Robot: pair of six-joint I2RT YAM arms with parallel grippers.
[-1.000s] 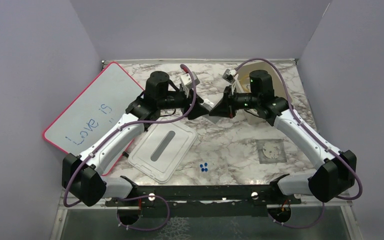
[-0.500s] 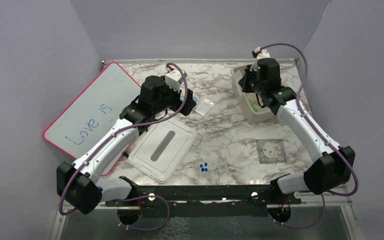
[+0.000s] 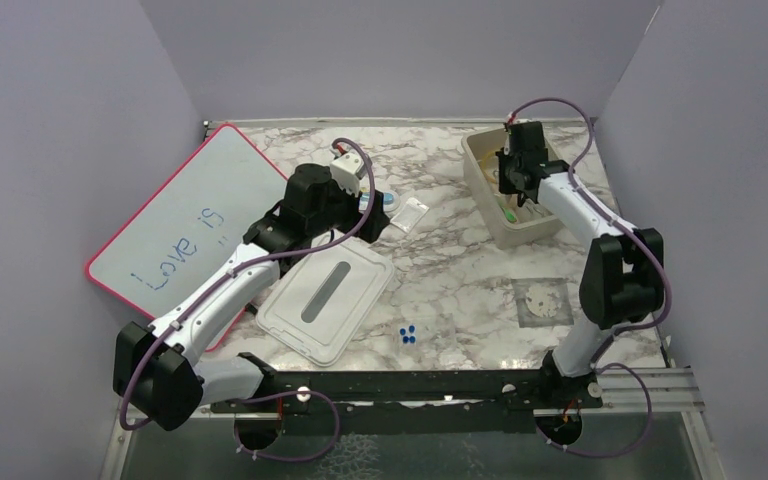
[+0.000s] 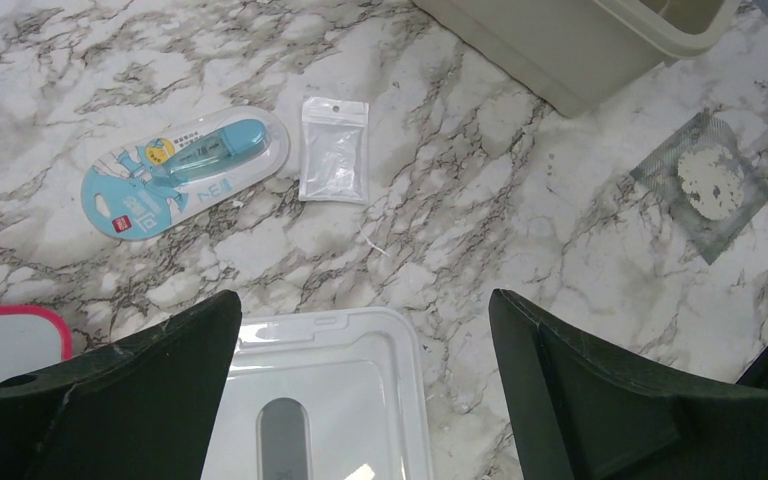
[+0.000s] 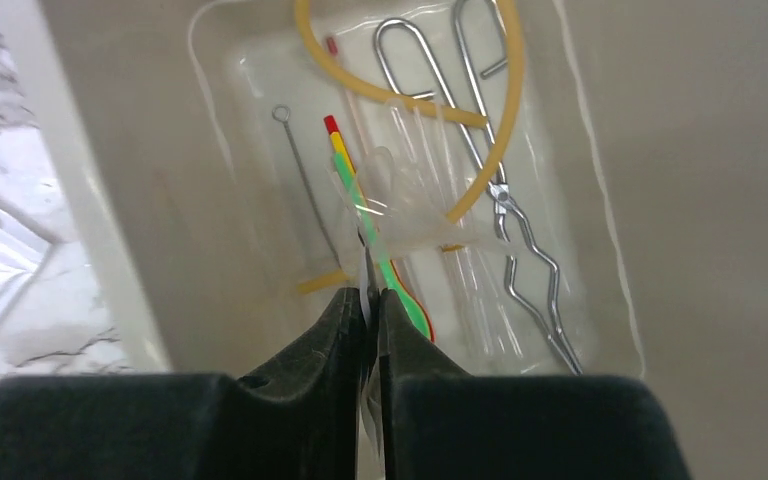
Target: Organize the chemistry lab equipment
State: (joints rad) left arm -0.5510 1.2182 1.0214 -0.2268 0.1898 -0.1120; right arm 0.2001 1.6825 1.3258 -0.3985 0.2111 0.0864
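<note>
A beige bin (image 3: 480,190) stands at the back right. In the right wrist view the bin (image 5: 140,200) holds amber rubber tubing (image 5: 505,120), metal forceps (image 5: 520,250), a thin green stick (image 5: 345,175), a wire loop (image 5: 305,190) and clear plastic pieces (image 5: 410,200). My right gripper (image 5: 372,292) hangs over the bin (image 3: 510,185), shut on the edge of a thin clear plastic piece. My left gripper (image 4: 363,297) is open and empty, above the table near a small clear bag (image 4: 334,150) and a blue packaged item (image 4: 185,170).
A white lid (image 3: 325,300) lies below the left gripper. A whiteboard (image 3: 185,225) leans at the left. A wire gauze square (image 3: 542,300) lies at the right and small blue bits (image 3: 408,334) near the front. Purple walls close three sides.
The two grippers met at the table's centre a second ago. My right arm has swung back to the bin with the thin clear piece. My left arm has drawn back left, uncovering the clear bag.
</note>
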